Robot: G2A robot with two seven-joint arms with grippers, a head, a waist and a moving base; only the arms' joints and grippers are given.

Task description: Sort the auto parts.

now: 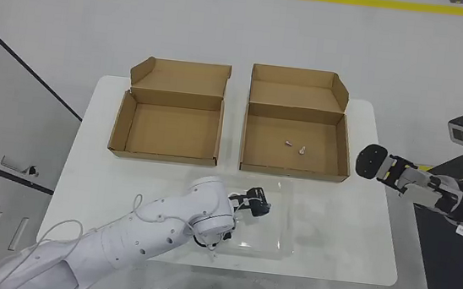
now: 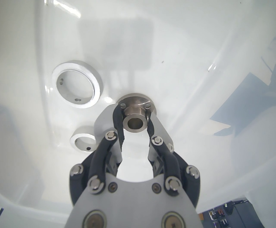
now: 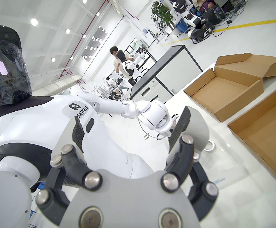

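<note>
Top: two small parts [image 1: 302, 149] already sit in the right box [image 1: 265, 152]; left gripper [image 1: 256, 205] down in the clear tray [image 1: 276, 249] | Left wrist: its jaws clamp a flanged bushing [image 2: 135, 117] on the tray floor; large ring [image 2: 77, 83] and small ring [image 2: 83, 139] wait unsorted | Right wrist: right gripper [image 3: 131, 117] gapes wide, nothing in it.

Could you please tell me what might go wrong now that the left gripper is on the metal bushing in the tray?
The left gripper holds the metal bushing only by its smooth narrow neck, so it may slip or tilt when lifted. The small ring lies close beside the gripper and could get nudged.
</note>
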